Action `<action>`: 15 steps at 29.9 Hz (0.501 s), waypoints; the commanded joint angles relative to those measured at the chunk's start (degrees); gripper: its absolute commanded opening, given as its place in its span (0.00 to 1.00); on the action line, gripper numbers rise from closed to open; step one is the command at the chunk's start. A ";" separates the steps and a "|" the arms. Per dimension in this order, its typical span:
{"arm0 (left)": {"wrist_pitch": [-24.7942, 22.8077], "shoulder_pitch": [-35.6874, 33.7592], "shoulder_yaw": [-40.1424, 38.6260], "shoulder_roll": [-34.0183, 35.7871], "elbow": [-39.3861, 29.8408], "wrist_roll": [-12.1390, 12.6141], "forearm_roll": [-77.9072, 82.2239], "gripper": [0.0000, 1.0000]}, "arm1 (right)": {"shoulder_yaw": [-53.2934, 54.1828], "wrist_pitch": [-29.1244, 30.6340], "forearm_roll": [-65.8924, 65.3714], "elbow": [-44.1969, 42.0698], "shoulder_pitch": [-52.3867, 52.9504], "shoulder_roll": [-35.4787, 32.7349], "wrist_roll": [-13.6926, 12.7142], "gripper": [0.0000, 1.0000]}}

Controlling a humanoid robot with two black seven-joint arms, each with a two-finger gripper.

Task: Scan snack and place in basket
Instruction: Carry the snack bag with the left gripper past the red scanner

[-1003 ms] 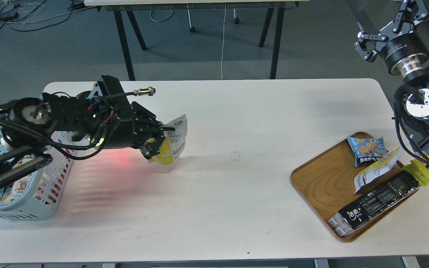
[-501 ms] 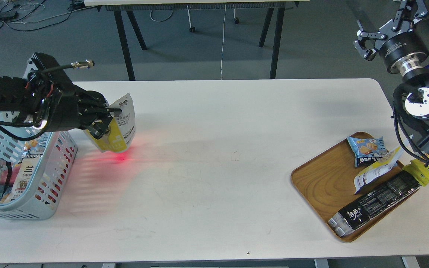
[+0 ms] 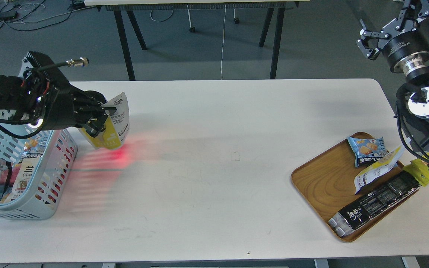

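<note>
My left gripper is shut on the snack, a foil pouch with its silvery-white printed back facing me and a yellow bottom. It hangs just above the table, right beside the right rim of the light blue-grey basket at the left edge. A red light spot glows on the table under the pouch. My right gripper is raised at the far right beyond the table, open and empty.
The basket holds several snack packs. A brown wooden tray at the right holds a light-blue packet, a white-yellow pouch and a long black pack. A yellow item sits by the tray's right side.
My left arm has carried the snack leftward from the table's left-middle to the basket's right rim. The red spot stayed in nearly the same place. My right gripper shifted slightly.
</note>
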 commanded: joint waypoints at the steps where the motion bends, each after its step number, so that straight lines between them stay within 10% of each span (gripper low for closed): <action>1: 0.00 0.00 -0.01 0.13 -2.02 -0.30 -0.01 0.01 | -0.01 -0.01 0.00 0.01 0.04 -0.11 0.08 0.99; 15: 0.00 -0.18 -5.17 3.72 -6.77 -1.53 -3.94 0.02 | -0.01 0.08 0.00 0.01 -0.14 -0.73 0.08 0.99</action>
